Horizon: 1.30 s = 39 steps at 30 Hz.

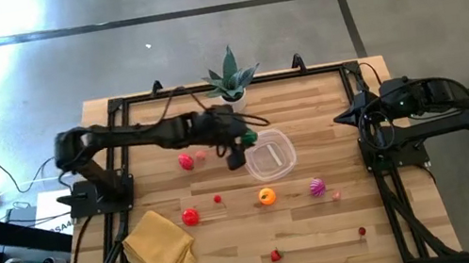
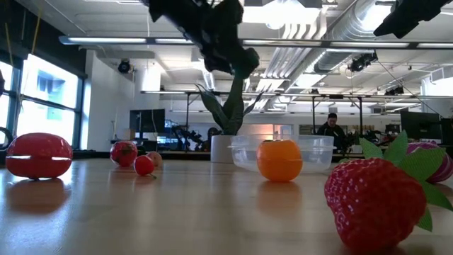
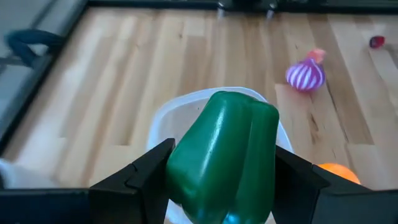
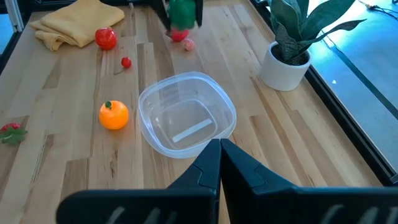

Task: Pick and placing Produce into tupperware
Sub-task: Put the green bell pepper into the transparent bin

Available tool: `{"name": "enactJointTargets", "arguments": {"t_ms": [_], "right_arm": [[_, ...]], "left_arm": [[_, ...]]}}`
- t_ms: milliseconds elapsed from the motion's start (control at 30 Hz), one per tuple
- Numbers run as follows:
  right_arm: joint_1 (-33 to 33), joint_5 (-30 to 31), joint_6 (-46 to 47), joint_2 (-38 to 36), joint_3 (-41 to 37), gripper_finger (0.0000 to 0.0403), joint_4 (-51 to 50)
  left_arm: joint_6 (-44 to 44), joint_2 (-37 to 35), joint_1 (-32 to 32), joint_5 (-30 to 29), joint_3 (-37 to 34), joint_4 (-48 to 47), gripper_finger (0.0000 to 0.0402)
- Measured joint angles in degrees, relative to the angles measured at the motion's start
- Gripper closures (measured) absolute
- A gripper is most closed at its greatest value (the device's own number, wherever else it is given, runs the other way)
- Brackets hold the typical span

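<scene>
My left gripper [image 1: 244, 141] is shut on a green toy pepper [image 3: 227, 158], held in the air just left of the clear tub [image 1: 271, 156]; the pepper also shows in the right wrist view [image 4: 181, 14]. The tub stands on the table, nothing in it. An orange [image 1: 267, 196], a magenta striped piece [image 1: 317, 186], a red tomato [image 1: 191, 217] and other small red pieces [image 1: 186, 161] lie on the table. My right gripper [image 4: 219, 155] is shut and holds nothing, at the table's right edge. My left gripper pinches the green pepper's two opposite sides [image 3: 186, 168] between its two fingers [image 3: 140, 177]. The pepper is lifted clear of the table, above and beside the tub's left rim [image 3: 163, 115].
A potted green plant [image 1: 231, 79] stands at the far edge behind the tub. A folded yellow cloth [image 1: 158, 247] lies at the near left. A strawberry [image 1: 275, 255] and a small red piece [image 1: 362, 231] lie near the front edge. A person [image 2: 330, 126] shows far off in the room.
</scene>
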Motion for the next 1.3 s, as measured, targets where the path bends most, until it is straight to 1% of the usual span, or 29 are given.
{"name": "enactJointTargets", "arguments": {"t_ms": [133,300,500,567,600,733,1033,1300], "right_arm": [[0.0,0.0,0.0,0.0,0.0,0.0403,0.0],[0.0,0.0,0.0,0.0,0.0,0.0403,0.0],[0.0,0.0,0.0,0.0,0.0,0.0403,-0.1],[0.0,0.0,0.0,0.0,0.0,0.0403,-0.1],[0.0,0.0,0.0,0.0,0.0,0.0403,-0.1],[0.0,0.0,0.0,0.0,0.0,0.0403,-0.2],[0.0,0.0,0.0,0.0,0.0,0.0403,-0.2],[0.0,0.0,0.0,0.0,0.0,0.0403,-0.2]], "left_arm": [[0.0,7.0,0.0,2.2,5.8,-4.1,0.0197],[0.8,14.3,-0.7,2.0,13.1,-8.7,0.0197],[1.2,22.6,-1.1,0.9,23.7,-20.2,0.0197],[1.5,24.9,-1.1,0.9,26.3,-22.4,0.0197],[1.5,25.6,-1.1,0.9,27.0,-24.2,0.0197],[1.8,27.8,-1.1,0.5,28.4,-26.1,0.0197],[1.1,29.6,-1.0,-1.0,28.2,-27.5,0.0197],[0.9,31.1,-1.0,-0.8,28.1,-28.2,0.0197]]}}
